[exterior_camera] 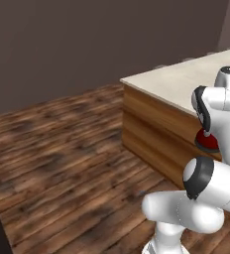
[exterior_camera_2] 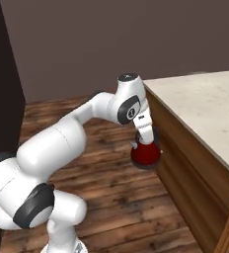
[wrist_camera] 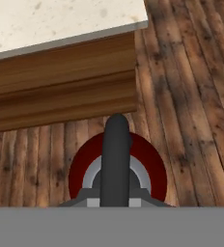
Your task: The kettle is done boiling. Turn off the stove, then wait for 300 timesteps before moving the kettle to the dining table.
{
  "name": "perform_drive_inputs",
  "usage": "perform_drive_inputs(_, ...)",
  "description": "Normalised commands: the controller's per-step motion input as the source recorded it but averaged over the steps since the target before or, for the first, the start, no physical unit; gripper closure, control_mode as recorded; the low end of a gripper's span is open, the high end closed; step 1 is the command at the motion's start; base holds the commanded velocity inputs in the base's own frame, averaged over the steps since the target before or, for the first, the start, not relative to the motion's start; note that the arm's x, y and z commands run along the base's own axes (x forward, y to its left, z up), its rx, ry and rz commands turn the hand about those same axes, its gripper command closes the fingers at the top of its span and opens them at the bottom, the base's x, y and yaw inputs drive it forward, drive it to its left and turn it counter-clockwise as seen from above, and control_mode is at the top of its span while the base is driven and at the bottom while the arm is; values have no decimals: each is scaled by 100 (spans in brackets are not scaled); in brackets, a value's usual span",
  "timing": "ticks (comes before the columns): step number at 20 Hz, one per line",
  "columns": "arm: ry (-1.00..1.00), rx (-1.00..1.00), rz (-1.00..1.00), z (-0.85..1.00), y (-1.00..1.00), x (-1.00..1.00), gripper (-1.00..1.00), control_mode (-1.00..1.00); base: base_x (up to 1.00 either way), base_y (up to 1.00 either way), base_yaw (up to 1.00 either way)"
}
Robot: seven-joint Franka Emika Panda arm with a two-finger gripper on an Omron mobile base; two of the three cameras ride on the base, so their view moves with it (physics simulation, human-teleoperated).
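Left base view: the red kettle (exterior_camera: 206,139) hangs beside the near wooden side of the bench (exterior_camera: 176,82), above the floor (exterior_camera: 62,149).
Right base view: the fingers (exterior_camera_2: 145,140) are clamped on the kettle's handle, left of the bench.
Hand view: the dark handle (wrist_camera: 116,154) crosses the kettle's red dome.

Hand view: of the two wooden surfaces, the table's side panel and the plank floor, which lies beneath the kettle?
The plank floor: the kettle hangs over its boards, while the dining table's side panel stands apart beside it.
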Motion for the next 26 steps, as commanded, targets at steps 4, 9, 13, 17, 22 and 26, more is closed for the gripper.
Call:
perform_drive_inputs(4, 0, 0, 0, 0, 0, 0, 100, 100, 82, 83, -38)
perform_drive_inputs(9, 0, 0, 0, 0, 0, 0, 100, 100, 82, 82, -38)
perform_drive_inputs(13, 0, 0, 0, 0, 0, 0, 100, 100, 75, 86, -38)
perform_drive_inputs(17, 0, 0, 0, 0, 0, 0, 100, 100, 68, 89, -37)
perform_drive_inputs(22, 0, 0, 0, 0, 0, 0, 100, 100, 66, 91, -37)
perform_drive_inputs(26, 0, 0, 0, 0, 0, 0, 100, 100, 66, 92, -37)
